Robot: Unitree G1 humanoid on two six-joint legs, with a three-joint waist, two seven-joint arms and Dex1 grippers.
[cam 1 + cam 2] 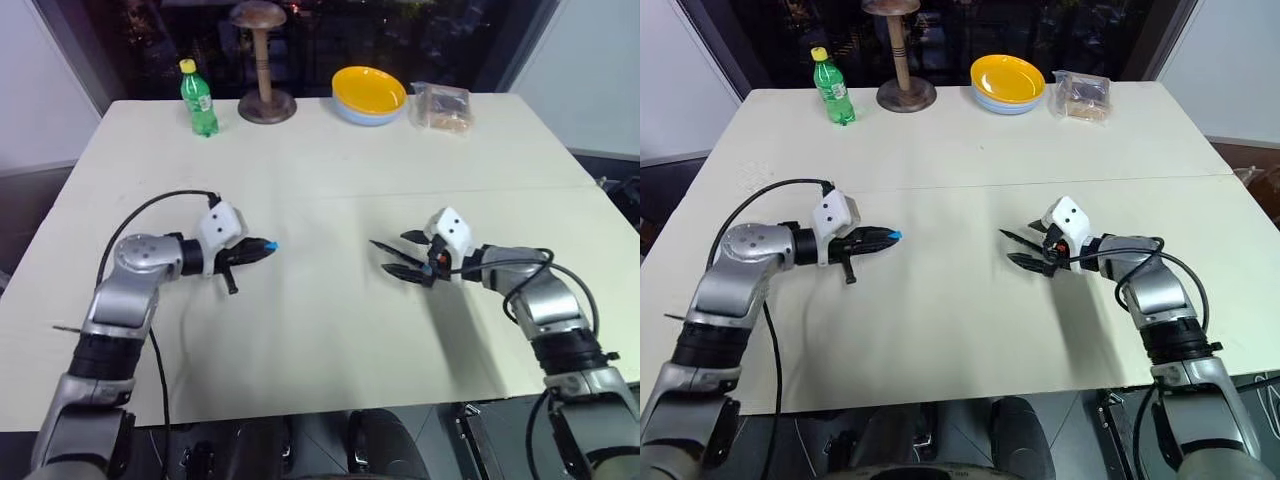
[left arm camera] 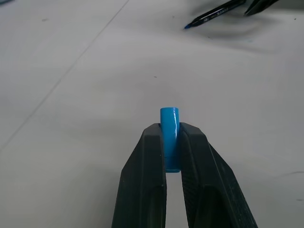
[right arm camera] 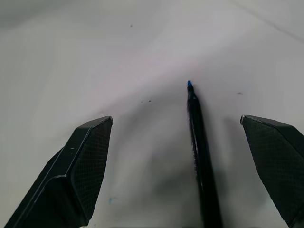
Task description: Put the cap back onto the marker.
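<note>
We are holding the cap [image 2: 169,137] pinched between the two fingers of our left gripper [image 1: 258,247], lifted clear of the table [image 1: 320,140], its blue end poking out past the fingertips and facing across toward our right side. The marker [image 3: 201,152] is lying flat on the table, uncapped, its blue tip pointing toward the left gripper; it is sitting between the widely spread fingers of our right gripper [image 1: 393,257], nearer one finger than the other, and we are not seeing either finger touching it. So by our reading the first half is done: cap secured. Still outstanding: closing on the marker, lifting it, lining tip and cap up, and pressing them together. The two grippers are standing well apart, so the joining step is looking some way off. Along the far edge of the table we are noting the containers: a green bottle [image 1: 199,98] with a yellow lid on, contents not readable; a yellow bowl [image 1: 369,92] stacked in a pale blue one, with nothing showing inside; and a clear plastic pack [image 1: 443,107] holding something brownish that we cannot identify. A wooden stand [image 1: 265,62] is sitting between bottle and bowl.
</note>
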